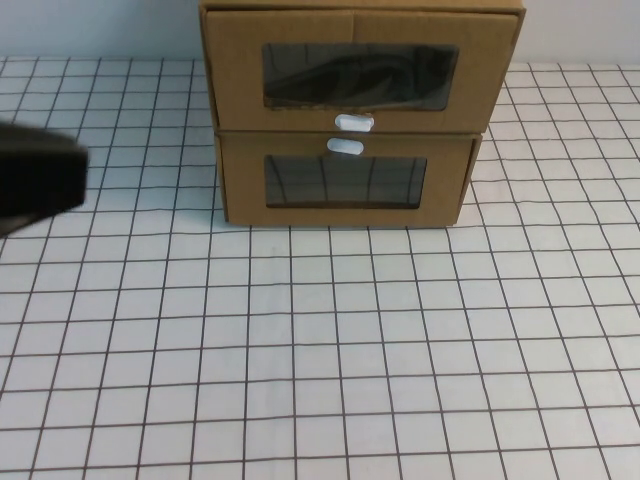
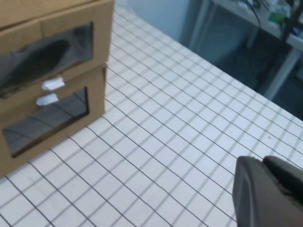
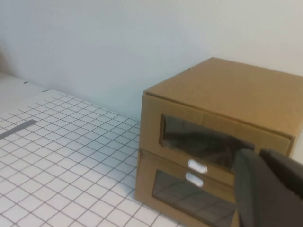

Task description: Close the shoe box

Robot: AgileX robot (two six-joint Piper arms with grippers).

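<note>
Two brown cardboard boxes stand one on top of the other at 12 o'clock on the table (image 1: 330, 350). The top one is the shoe box (image 1: 360, 25). It has a wide see-through window (image 1: 360, 77) in front and a small white pull tab (image 1: 353, 122) just under that window. Behind the window there is a dark, curved shape, but I cannot tell for sure what it is. I also cannot tell if the drawer is pushed all the way in.

The bottom box (image 1: 240, 185) has its white tab (image 1: 345, 146) above its window (image 1: 345, 182). The two tabs sit very near each other. Grid lines show in the bottom window.

The table is white with thin black lines that make squares. A pale wall (image 3: 118, 42) stands behind the boxes. In the left wrist view, white table legs (image 2: 201, 21) and a darker floor show past the table's edge. In the right wrist view, a grey strip (image 3: 19, 128) lies flat on the table, well apart from the boxes.

The left gripper (image 1: 35, 175) is a dark blur at 9 o'clock, well apart from the boxes. I cannot tell if it is wide or narrow. The right gripper (image 3: 270, 194) shows only in its own view, in front of the boxes and holding nothing I can see. I cannot tell its state either.
</note>
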